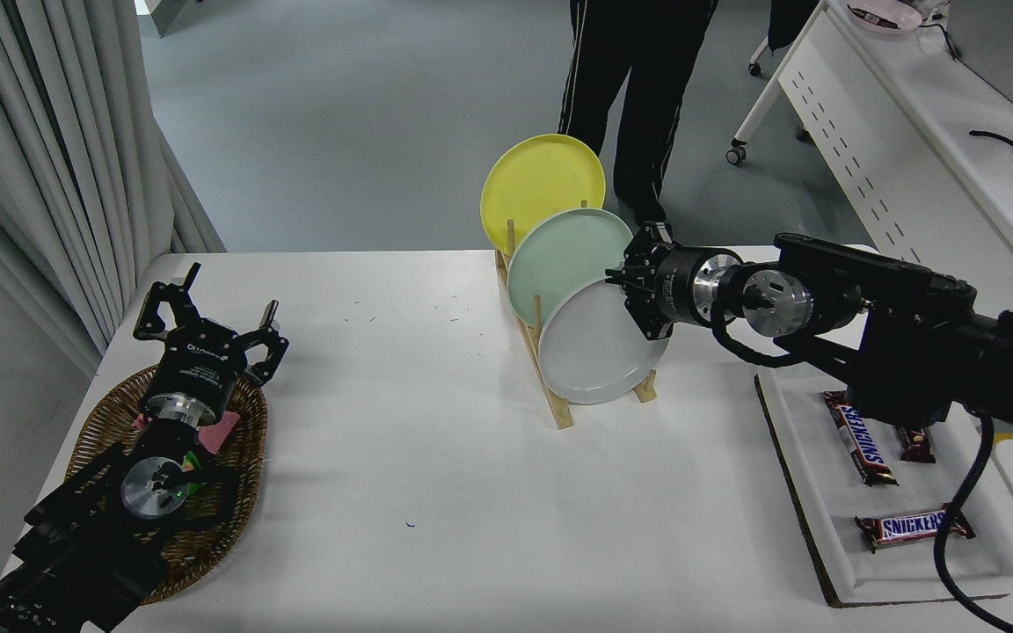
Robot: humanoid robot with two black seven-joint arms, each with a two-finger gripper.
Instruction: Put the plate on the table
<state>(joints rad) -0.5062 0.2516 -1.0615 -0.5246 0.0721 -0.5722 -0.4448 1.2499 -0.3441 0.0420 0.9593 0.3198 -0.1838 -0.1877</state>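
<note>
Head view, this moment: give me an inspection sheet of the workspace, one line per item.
Surface: white table, a few small dark specks.
Job's things: grey plate on edge in the wooden rack, frontmost, not yet on the table.
Clutter: green plate and yellow plate in the same rack; wicker basket at left; white tray with chocolate bars at right.
Grippers: right gripper shut on the grey plate's upper right rim; left gripper open, parked over the basket.
Cables: black cable along the right arm.
Surroundings: person's legs beyond the table; curtain left; white desk right.

Plate frontmost in rack
</note>
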